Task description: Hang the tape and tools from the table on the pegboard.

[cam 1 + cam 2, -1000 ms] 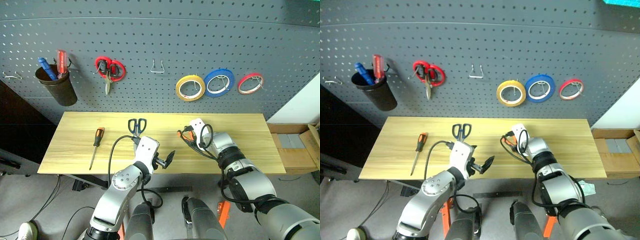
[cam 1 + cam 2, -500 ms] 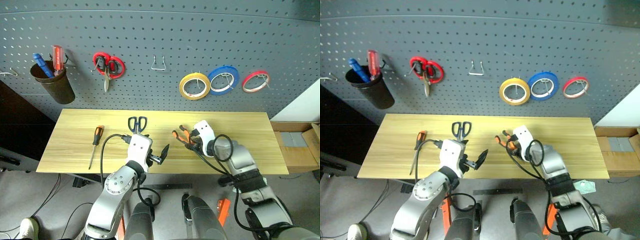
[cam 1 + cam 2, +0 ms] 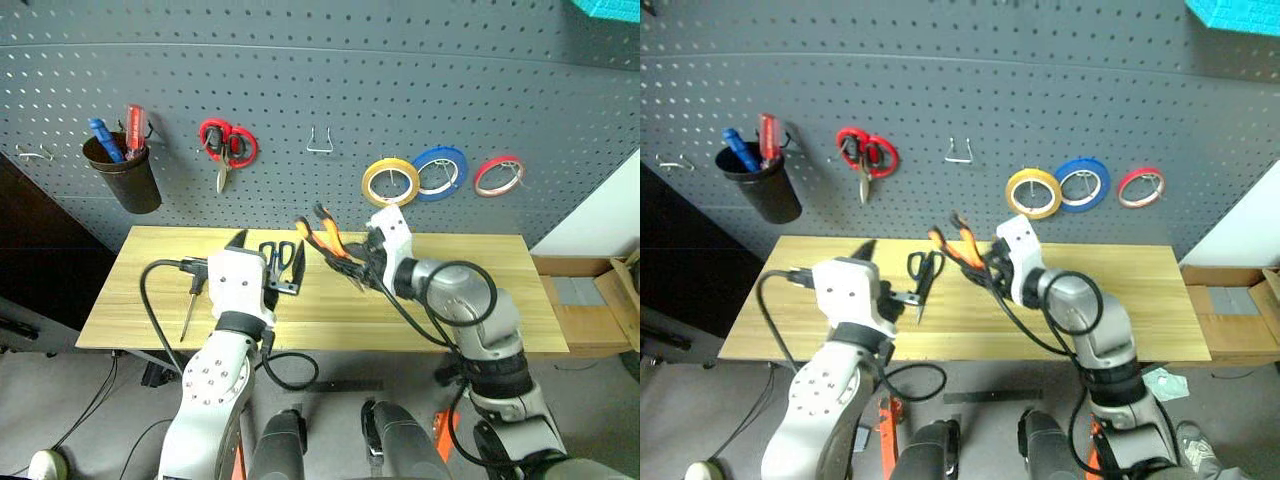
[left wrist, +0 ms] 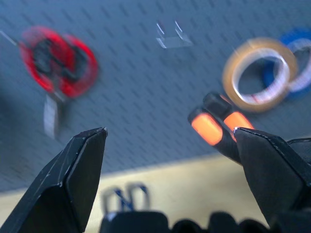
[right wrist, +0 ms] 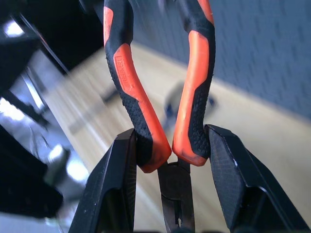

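My right gripper (image 3: 358,264) is shut on the orange-and-black pliers (image 3: 322,234), held above the table (image 3: 130,290) with the handles (image 5: 194,82) pointing up towards the pegboard (image 3: 300,80). To its left my left gripper (image 3: 267,258) stands open and holds nothing, raised over the table's middle and facing the board. The dark-blue-handled scissors (image 3: 277,250) lie on the table just behind it, partly hidden. The orange-handled screwdriver (image 3: 187,315) lies further left. The yellow tape (image 3: 390,181) hangs on a board hook.
A bare metal hook (image 3: 319,140) sits above the pliers. Red scissors (image 3: 227,147), a blue roll (image 3: 438,170) and a thin red roll (image 3: 499,175) hang on the board. A dark cup (image 3: 125,170) holds a red and a blue screwdriver. Cardboard boxes (image 3: 590,300) stand right of the table.
The right gripper has lifted the pliers off the table and carried them up and to the left. The left gripper has risen and now points at the board.
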Controlling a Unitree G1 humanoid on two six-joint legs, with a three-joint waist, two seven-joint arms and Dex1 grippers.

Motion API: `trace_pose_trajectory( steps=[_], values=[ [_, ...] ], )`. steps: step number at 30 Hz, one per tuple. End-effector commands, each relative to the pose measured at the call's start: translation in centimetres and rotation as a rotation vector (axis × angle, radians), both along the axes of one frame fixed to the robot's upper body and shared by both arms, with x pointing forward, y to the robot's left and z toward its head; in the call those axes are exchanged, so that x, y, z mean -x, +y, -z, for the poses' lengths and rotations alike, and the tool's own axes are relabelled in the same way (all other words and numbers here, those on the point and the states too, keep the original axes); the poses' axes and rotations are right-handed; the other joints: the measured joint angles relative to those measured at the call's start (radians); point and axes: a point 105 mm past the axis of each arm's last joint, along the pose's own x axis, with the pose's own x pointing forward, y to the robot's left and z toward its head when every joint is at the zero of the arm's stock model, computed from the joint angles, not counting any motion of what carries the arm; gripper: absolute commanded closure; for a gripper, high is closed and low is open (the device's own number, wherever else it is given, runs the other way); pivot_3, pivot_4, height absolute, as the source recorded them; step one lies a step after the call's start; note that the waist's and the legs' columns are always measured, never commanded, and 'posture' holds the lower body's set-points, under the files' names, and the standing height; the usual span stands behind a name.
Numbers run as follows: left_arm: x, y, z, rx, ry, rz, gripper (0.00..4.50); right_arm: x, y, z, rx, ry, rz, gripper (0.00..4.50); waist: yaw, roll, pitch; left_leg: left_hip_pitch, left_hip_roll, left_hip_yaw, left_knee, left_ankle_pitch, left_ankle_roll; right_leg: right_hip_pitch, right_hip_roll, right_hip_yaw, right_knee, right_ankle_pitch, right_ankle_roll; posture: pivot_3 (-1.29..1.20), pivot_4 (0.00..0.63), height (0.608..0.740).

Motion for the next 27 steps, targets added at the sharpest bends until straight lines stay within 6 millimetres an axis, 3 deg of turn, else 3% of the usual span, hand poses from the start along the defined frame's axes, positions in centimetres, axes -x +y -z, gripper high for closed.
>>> trace_pose_trajectory(
  steps=[1,5,12,20,27],
  values=[
    [-0.5,1.5,-0.8,-0.027,-0.053,-0.064,0.00,-1.4,1.1,-3.1,-0.087,-0.094,0.007,2.77,0.002,0.000,-0.011,0.001,0.000,0.000,0.000,0.000,0.000,0.000,0.000,0.000,0.000,0.000,0.000,0.12,0.083,0.740],
    [-1.9,1.6,-1.3,-0.022,-0.066,-0.043,0.00,-4.3,3.2,-6.3,-0.148,-0.232,0.072,2.77,0.007,-0.004,-0.023,0.002,0.000,0.002,0.000,0.000,0.000,0.002,0.000,0.001,0.001,0.001,-0.001,0.12,0.069,0.740],
    [-3.4,-0.4,-1.6,0.008,-0.062,0.049,0.00,-8.2,3.6,-10.8,-0.229,-0.417,0.270,2.77,0.026,-0.007,-0.034,0.003,0.000,0.004,0.000,0.001,0.000,0.002,0.000,0.002,0.000,0.005,-0.007,0.12,0.069,0.740],
    [-3.5,-1.4,-0.9,0.016,-0.026,0.091,0.00,-9.3,4.8,-13.9,-0.294,-0.512,0.329,2.77,0.030,-0.007,-0.036,0.003,0.000,0.003,-0.001,0.001,0.000,0.002,-0.001,0.001,0.002,0.005,-0.008,0.13,0.082,0.740],
    [-3.3,-1.5,-0.6,0.016,-0.014,0.095,0.00,-9.8,4.8,-14.8,-0.305,-0.549,0.379,2.77,0.033,-0.007,-0.036,0.004,0.001,0.003,0.000,0.001,0.000,0.003,-0.001,0.002,0.003,0.006,-0.008,0.14,0.086,0.740]
  ],
)
